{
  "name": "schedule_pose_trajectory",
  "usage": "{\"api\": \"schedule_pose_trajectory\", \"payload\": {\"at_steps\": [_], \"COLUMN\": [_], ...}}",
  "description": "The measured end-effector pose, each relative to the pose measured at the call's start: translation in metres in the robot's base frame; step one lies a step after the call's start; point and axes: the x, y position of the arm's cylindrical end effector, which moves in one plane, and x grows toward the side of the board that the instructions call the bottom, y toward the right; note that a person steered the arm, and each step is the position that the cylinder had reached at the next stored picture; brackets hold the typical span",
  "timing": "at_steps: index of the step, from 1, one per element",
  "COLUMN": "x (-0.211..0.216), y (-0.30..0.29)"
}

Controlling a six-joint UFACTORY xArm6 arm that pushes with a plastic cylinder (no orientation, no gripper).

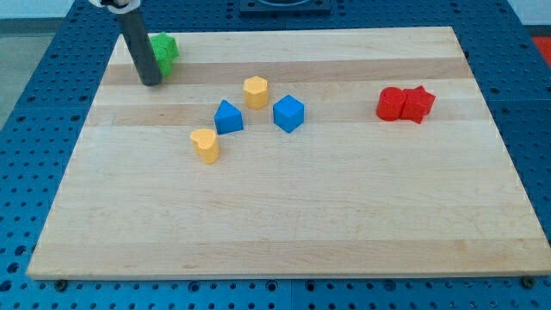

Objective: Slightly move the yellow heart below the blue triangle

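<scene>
Yellow heart (205, 145) sits lower-left of blue triangle (228, 117); my tip (151, 83) far upper-left, no jaws.

The board (284, 224) is seen by a single camera from beyond its bottom edge, looking down obliquely toward the top edge; all four corners are nearly included.

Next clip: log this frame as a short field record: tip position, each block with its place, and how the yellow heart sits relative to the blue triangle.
tip: my tip at the view's upper left, right beside the green block
yellow heart block: lower left of the blue triangle, apart from it
blue triangle block: board centre-left
yellow hexagon-like block: above-right of the triangle
blue cube: right of the triangle
red blocks: two touching, view's right
surface: wooden board
task state: heart untouched by tip
</scene>
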Motion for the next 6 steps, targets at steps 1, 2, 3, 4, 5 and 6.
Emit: {"api": "schedule_pose_trajectory", "payload": {"at_steps": [1,2,3,4,5,6], "x": [0.071,0.106,0.106,0.107,0.128,0.128], "y": [0.001,0.003,0.003,0.015,0.062,0.066]}}
